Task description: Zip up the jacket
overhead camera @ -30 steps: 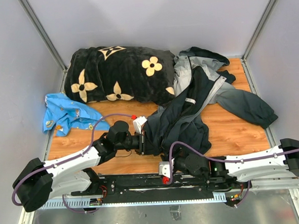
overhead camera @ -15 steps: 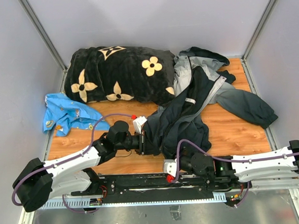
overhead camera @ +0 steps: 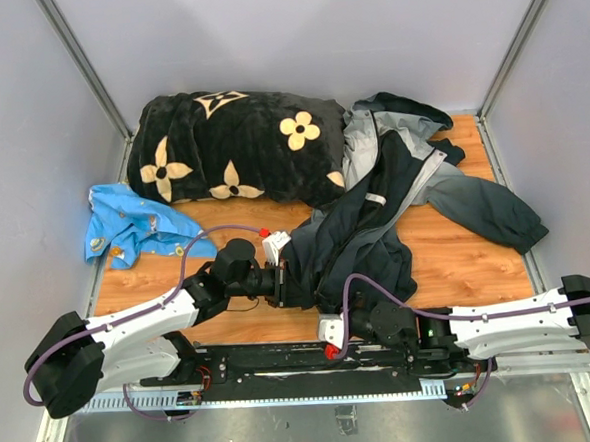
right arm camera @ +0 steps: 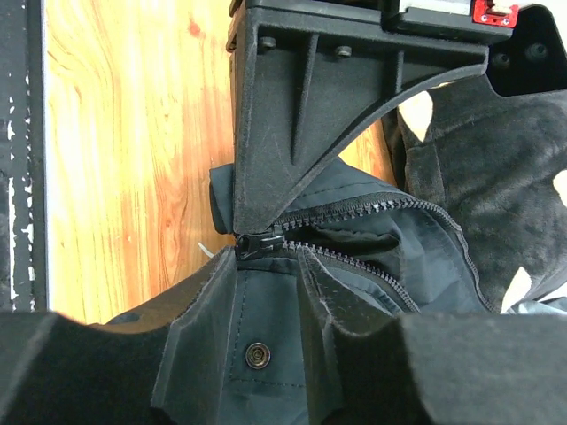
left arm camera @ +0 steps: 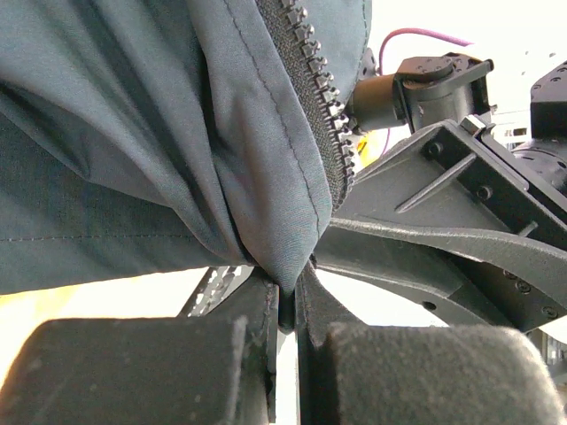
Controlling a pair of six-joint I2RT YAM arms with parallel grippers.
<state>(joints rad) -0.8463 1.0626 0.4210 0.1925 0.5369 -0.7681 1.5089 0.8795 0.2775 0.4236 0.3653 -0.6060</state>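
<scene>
The dark navy and grey jacket (overhead camera: 374,206) lies crumpled on the wooden table, its hem at the front. My left gripper (overhead camera: 282,280) is shut on a fold of jacket fabric (left arm camera: 283,257) beside the zipper teeth (left arm camera: 330,133). My right gripper (overhead camera: 315,308) is open at the hem, just right of the left one. In the right wrist view its fingers (right arm camera: 204,301) straddle a jacket panel with a snap button (right arm camera: 257,354). The zipper slider (right arm camera: 257,243) sits just past the fingertips at the bottom of the partly open zipper, under the left gripper's finger (right arm camera: 301,115).
A black plush blanket with cream flowers (overhead camera: 235,144) lies at the back left, touching the jacket. A small blue patterned cloth (overhead camera: 130,226) lies at the left edge. Bare wood (overhead camera: 458,261) shows at the front right. Grey walls enclose the table.
My right arm shifted slightly right along the front edge, then came back left toward the hem. The left gripper and the jacket have stayed where they were.
</scene>
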